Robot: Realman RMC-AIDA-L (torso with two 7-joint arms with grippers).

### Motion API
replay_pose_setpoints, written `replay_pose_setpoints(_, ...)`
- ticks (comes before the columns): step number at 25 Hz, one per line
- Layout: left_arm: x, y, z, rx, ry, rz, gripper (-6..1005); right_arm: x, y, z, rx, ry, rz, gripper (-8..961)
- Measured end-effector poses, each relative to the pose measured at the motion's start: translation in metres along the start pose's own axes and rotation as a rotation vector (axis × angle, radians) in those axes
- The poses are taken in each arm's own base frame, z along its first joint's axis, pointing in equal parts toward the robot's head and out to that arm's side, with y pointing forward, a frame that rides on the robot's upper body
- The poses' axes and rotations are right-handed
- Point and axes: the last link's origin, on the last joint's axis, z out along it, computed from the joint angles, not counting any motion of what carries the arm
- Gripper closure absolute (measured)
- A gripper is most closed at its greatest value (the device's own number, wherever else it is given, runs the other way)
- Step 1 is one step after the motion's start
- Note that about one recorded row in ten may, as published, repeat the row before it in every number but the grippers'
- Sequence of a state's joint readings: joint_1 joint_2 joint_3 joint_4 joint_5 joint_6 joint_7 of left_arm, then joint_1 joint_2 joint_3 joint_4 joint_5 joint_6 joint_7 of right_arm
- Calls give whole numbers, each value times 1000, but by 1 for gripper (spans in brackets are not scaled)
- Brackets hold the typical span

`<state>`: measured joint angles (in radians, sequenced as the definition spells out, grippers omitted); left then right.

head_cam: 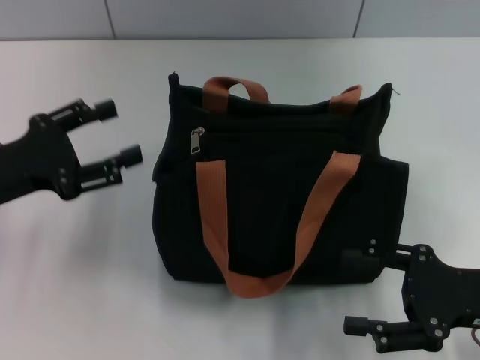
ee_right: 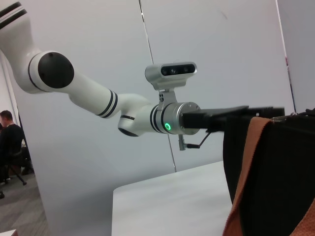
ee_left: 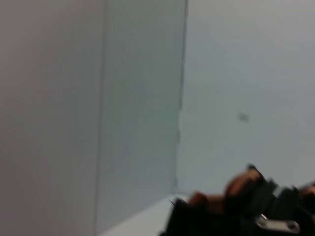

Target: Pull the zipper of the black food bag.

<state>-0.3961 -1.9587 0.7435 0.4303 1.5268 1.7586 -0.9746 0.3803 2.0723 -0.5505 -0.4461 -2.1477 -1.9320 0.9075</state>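
The black food bag (head_cam: pixel 277 195) stands upright mid-table with two orange-brown handles; one handle (head_cam: pixel 255 225) hangs down its front. The silver zipper pull (head_cam: pixel 196 141) hangs at the left end of the zip line near the bag's upper edge. It also shows in the left wrist view (ee_left: pixel 278 225), at the bag's top (ee_left: pixel 216 219). My left gripper (head_cam: pixel 120 133) is open and empty, just left of the bag at the height of the pull, apart from it. My right gripper (head_cam: pixel 350 292) is open and empty by the bag's lower right corner. The right wrist view shows the bag's side (ee_right: pixel 275 172).
The white table (head_cam: pixel 75 285) spreads around the bag, with a grey wall behind its far edge. In the right wrist view the white left arm (ee_right: pixel 98 98) reaches in toward the bag. A seated person (ee_right: pixel 10 132) is far off beyond the table.
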Motion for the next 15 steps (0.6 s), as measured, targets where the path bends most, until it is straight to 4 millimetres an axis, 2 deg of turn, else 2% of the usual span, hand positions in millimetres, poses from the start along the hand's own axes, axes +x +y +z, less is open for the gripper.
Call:
replay_pose_setpoints(1, -10, -4, -1, -31, -140, 2, 184, 0, 0, 0, 0, 0, 0, 129)
replay_pose_setpoints(6, -12, -3, 2, -55, -164, 3, 184, -1, -1, -1, 3, 0, 6, 130)
replay_pose_setpoints(8, -18, -2, 17, -94, -217, 9, 185, -1, -1, -1, 4, -1, 14, 130)
replay_pose_setpoints(10, -18, -2, 17, -94, -217, 9, 185, -1, -1, -1, 4, -1, 24, 130)
replay_pose_setpoints(12, -24, -5, 29, -83, -255, 21, 185, -1, -1, -1, 2, -2, 29, 130)
replay_pose_setpoints(15, -25, -6, 31, -78, -263, 29, 184, -2, 0, -1, -1, -4, 29, 130)
